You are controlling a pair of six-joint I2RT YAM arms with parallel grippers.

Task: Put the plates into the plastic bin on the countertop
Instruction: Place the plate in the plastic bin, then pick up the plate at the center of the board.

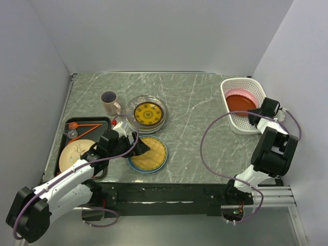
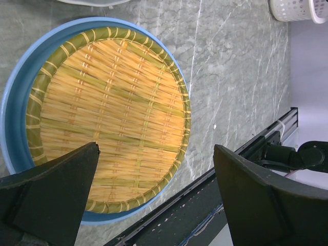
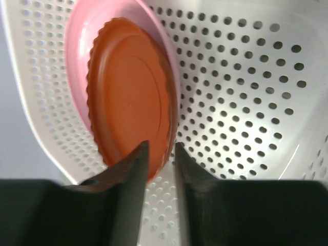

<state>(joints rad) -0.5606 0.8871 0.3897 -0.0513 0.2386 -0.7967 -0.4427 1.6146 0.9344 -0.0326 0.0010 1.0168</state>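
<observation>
The right pincer's (image 3: 158, 154) dark fingers (image 3: 130, 179) fill the foreground of its wrist view, drawn narrow, with the lip of the red plate (image 3: 130, 87) right at their tips. Whether they are pinching it or have let go, I cannot tell. Just beyond the tips, the red plate lies tilted on the pink plate (image 3: 82, 46), both inside the plastic bin (image 3: 246, 102). If the pincer lifts while gripping that lip, I judge it could drag the red plate up the lattice wall or tip the light bin. The right arm is folded high, its wrist dipped into the bin's near side. The left pincer (image 2: 156, 200) gapes wide, low over the woven yellow plate (image 2: 107, 118), which nests in a blue plate (image 2: 15, 102) on the countertop (image 2: 241, 77). Closing there may catch only the woven one (or both rims at once) and let the pair slide apart. That arm stretches low from its base, wrist angled towards the plate's left side.
</observation>
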